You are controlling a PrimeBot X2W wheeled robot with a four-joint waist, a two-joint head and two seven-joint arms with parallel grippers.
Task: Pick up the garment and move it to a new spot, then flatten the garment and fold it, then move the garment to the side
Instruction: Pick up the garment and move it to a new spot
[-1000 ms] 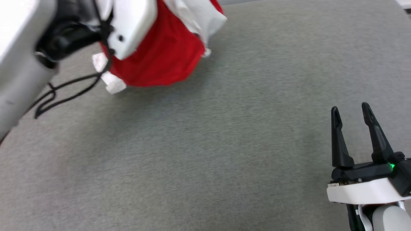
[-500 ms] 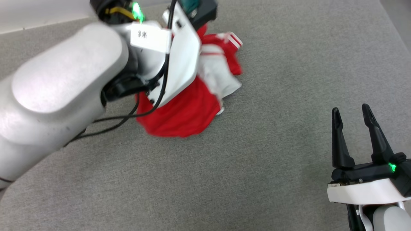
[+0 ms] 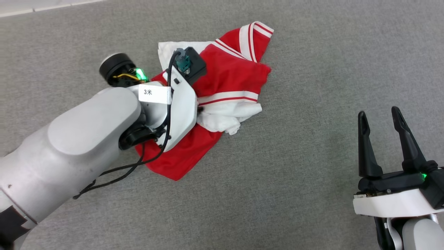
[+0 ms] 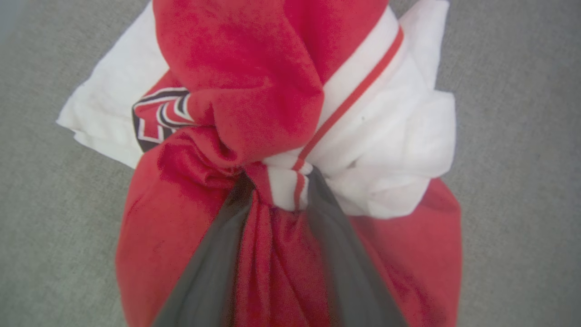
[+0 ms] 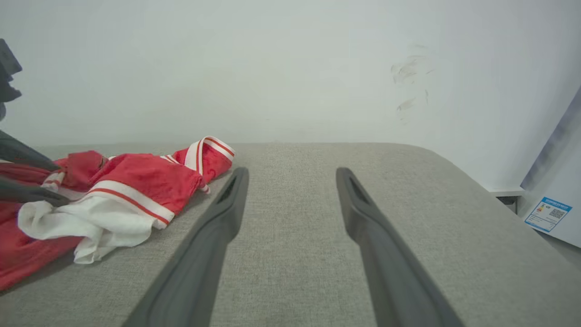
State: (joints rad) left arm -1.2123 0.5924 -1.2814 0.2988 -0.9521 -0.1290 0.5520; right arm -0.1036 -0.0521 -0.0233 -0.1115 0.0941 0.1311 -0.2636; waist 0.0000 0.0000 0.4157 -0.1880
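The garment (image 3: 236, 69) is a red jersey with white sleeves and striped trim, lying crumpled on the grey cloth surface (image 3: 295, 173). My left gripper (image 4: 280, 181) reaches down into its middle, the two dark fingers (image 4: 213, 263) standing on either side of a gathered fold of red and white cloth. A bit of black lettering shows on the garment (image 4: 254, 68). From the right wrist view the garment (image 5: 136, 181) lies at the left, with the left gripper's fingers (image 5: 27, 195) in it. My right gripper (image 3: 380, 116) (image 5: 290, 175) stands open and empty at the lower right, well apart from the cloth.
A black cable (image 3: 114, 173) loops from my left forearm over the surface. A pale wall (image 5: 290, 68) rises behind the surface's far edge. A white appliance with a blue label (image 5: 551, 213) stands off the right end.
The head camera has shifted. The garment, hanging bunched from my left gripper a second ago, now lies crumpled on the surface with the left arm lowered. The right gripper has stayed put.
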